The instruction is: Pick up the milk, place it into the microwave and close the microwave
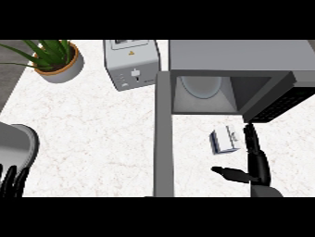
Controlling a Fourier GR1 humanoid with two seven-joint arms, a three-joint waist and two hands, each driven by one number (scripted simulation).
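A small white and blue milk carton [223, 140] stands on the counter just in front of the open microwave [246, 76]. The microwave's door [163, 134] is swung out toward me, left of the carton. My right hand [255, 166] sits right of and below the carton, fingers straight and pointing away from me, thumb out to the left; its fingertips [250, 134] are beside the carton's right edge. My left hand [3, 181] rests at the lower left edge, fingers up.
A toaster [133, 65] stands left of the microwave at the back. A potted plant [54, 58] is at the back left corner. The white marble counter [91, 129] spreads between them. The round turntable plate [203, 85] shows inside the microwave.
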